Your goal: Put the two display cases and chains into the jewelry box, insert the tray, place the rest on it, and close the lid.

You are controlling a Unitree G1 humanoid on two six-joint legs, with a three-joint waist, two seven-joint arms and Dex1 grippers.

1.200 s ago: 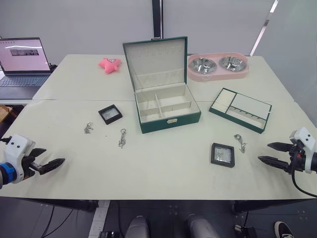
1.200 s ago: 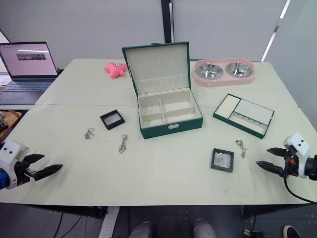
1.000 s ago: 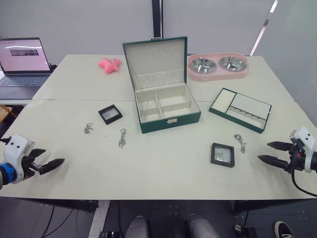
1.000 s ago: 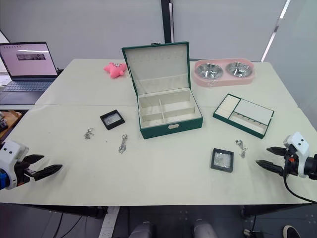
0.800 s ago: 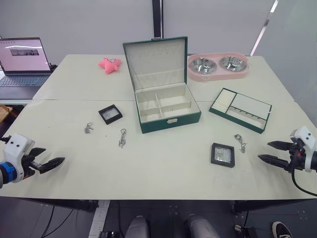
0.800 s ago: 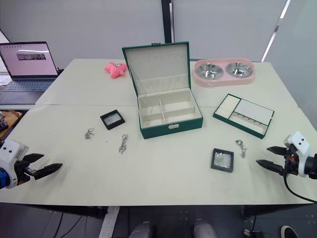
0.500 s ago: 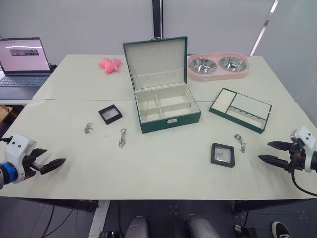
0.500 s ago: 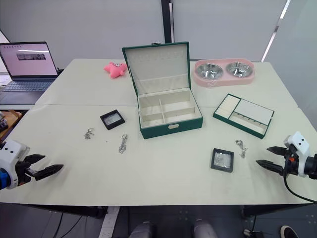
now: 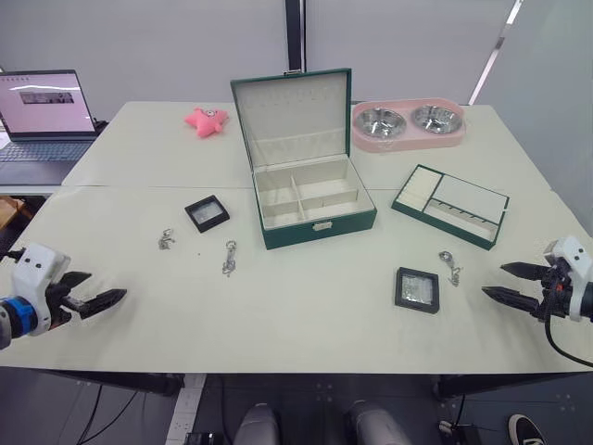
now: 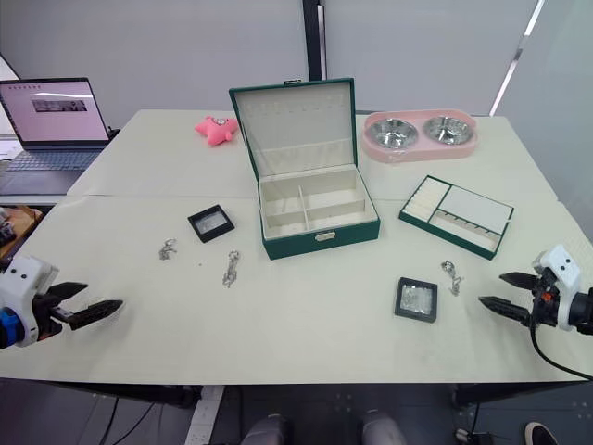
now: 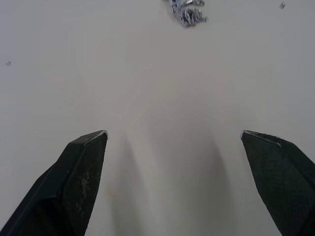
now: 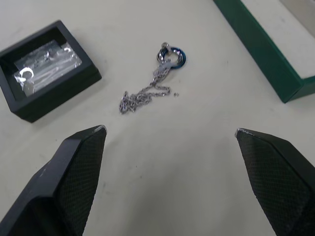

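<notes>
The jewelry box (image 9: 320, 227) stands open at mid-table, its lid (image 9: 292, 116) upright and the cream compartments empty. The tray (image 9: 440, 225) lies to its right. One display case (image 9: 206, 213) sits left of the box, and another (image 9: 417, 289), with silvery contents, lies front right. Three chains lie loose: two on the left (image 9: 165, 239) (image 9: 228, 258) and one (image 9: 449, 267) by the right case. My left gripper (image 9: 107, 285) is open and empty near the front left edge, a chain (image 11: 187, 12) ahead of it. My right gripper (image 9: 492, 280) is open at the right edge, facing a chain (image 12: 152, 86) and a case (image 12: 47, 69).
A pink double-bowl feeder (image 9: 408, 123) stands behind the tray. A pink star toy (image 9: 205, 120) lies at the back left. An open laptop (image 9: 42, 116) sits on a side table at the far left.
My left gripper has shifted slightly forward over the table edge. The right gripper and everything on the table have stayed put.
</notes>
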